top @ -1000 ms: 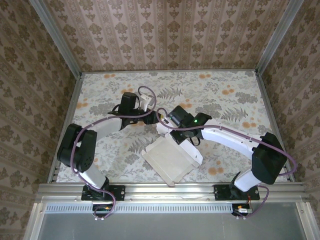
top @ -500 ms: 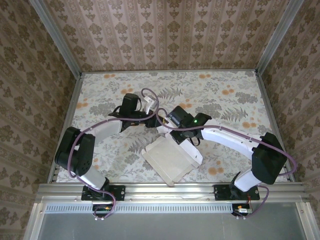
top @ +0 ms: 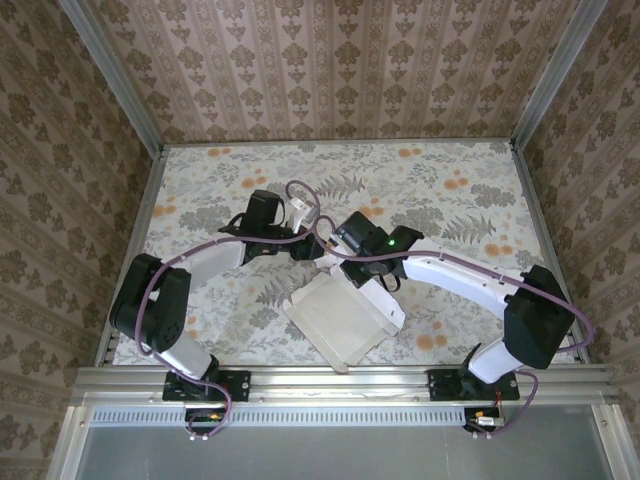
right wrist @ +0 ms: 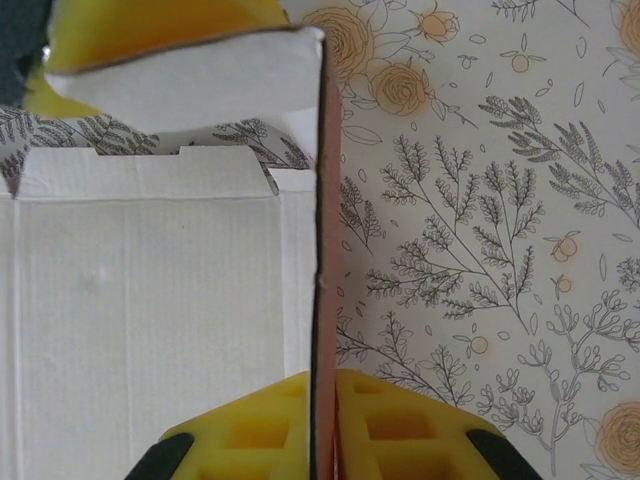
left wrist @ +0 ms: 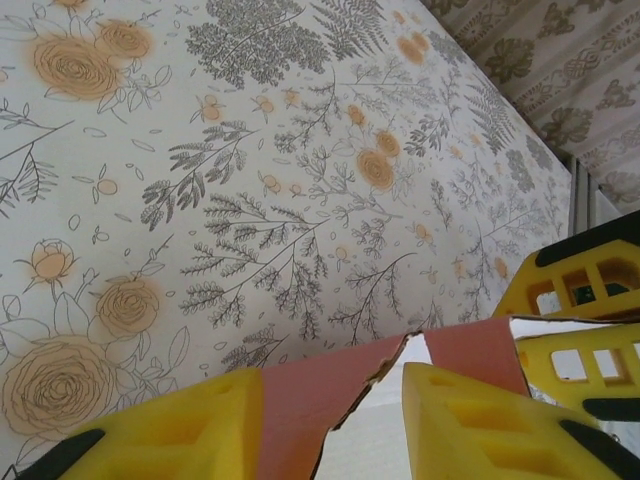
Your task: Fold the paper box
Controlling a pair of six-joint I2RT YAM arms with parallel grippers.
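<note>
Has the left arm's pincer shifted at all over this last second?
Yes. The left pincer has slid nearer, toward the table's front edge, reaching the far corner of the paper box.

- The paper box (top: 345, 322) lies on the table (top: 450, 200), close to the front edge, between the two arm bases.
- The left gripper (top: 313, 247) is at the far corner of the box.
- A flap of the box sits between the left gripper's two fingers (left wrist: 170, 430), which are spread apart.
- The right gripper (top: 348, 270) is just to the right of the left gripper, at the box's far right side.
- A side wall of the box stands up, and the right gripper pinches it from both sides.
- The box floor lies left of that wall, and bare table lies right of it.
- At the wall's far end, a flap leans left over the box.
</note>
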